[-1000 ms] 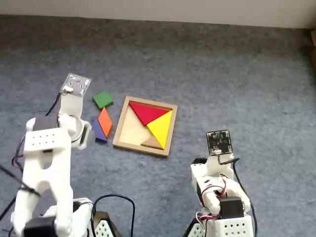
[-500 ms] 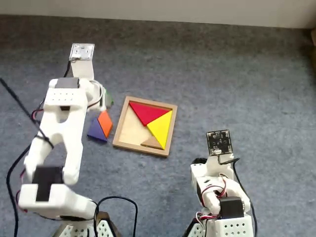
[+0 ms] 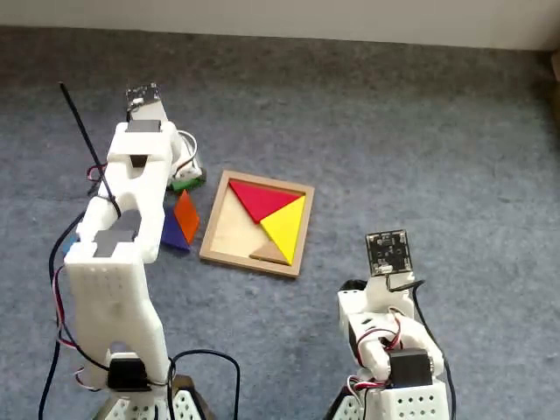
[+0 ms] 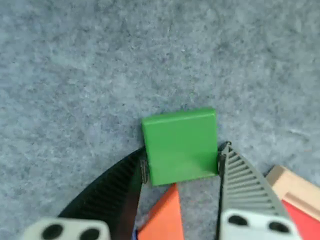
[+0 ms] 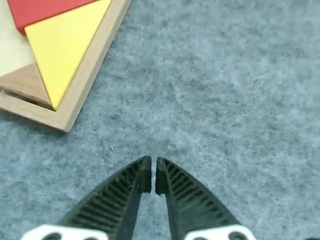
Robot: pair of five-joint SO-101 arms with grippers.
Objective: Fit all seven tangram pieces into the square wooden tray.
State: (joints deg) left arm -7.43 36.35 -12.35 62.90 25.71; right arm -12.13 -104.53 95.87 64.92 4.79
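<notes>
The square wooden tray (image 3: 210, 249) lies mid-table and holds a red triangle (image 3: 256, 199), a yellow triangle (image 3: 287, 227) and a small brown triangle (image 3: 269, 254). Left of it on the carpet lie a green square (image 4: 180, 145), an orange parallelogram (image 3: 185, 215) and a blue triangle (image 3: 171, 233). My left gripper (image 4: 182, 161) is down over the green square (image 3: 185, 182), open, one finger at each side of it. My right gripper (image 5: 150, 176) is shut and empty, hovering over bare carpet near the tray's corner (image 5: 90, 65).
The orange parallelogram (image 4: 162, 215) sits just in front of the green square, between my left fingers. The tray's corner (image 4: 292, 184) is close beside the grey finger (image 4: 235, 175). The right arm's base (image 3: 389, 350) stands at the front right. Grey carpet stretches to the right and back.
The left arm has swung forward and lowered from beside the loose pieces onto the green square, now covering most of it from above. The right arm and the tray pieces have not moved.
</notes>
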